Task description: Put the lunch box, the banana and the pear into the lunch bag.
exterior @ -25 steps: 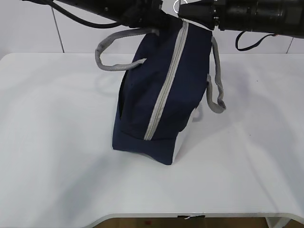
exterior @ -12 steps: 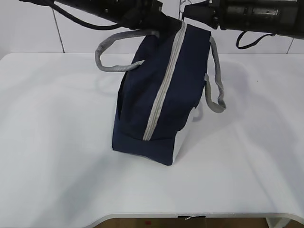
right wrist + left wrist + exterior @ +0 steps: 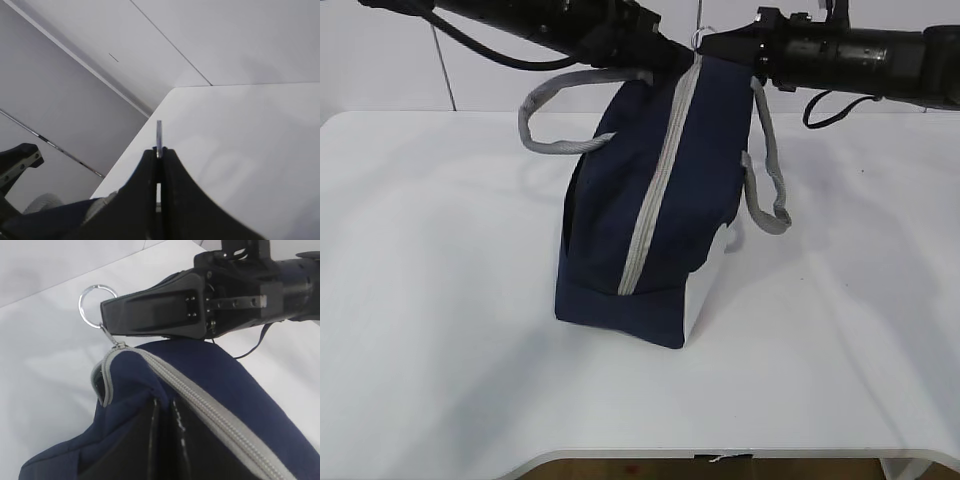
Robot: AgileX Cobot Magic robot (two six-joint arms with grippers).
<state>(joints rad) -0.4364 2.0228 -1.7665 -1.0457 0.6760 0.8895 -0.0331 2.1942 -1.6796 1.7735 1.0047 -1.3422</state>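
Lunch bag (image 3: 650, 200) matt navy cloth; ring pull (image 3: 94, 306) shiny metal; table (image 3: 440, 300) smooth white.

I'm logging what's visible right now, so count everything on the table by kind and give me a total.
Lunch bag: 1
Strap handles: 2
Zipper ring: 1
Grippers: 2, left and right
Fruit or lunch box in view: 0
Total: 6

- No text, label, brand, number or sign can be read in any view, neither on the lunch bag (image 3: 655, 200) nor elsewhere.
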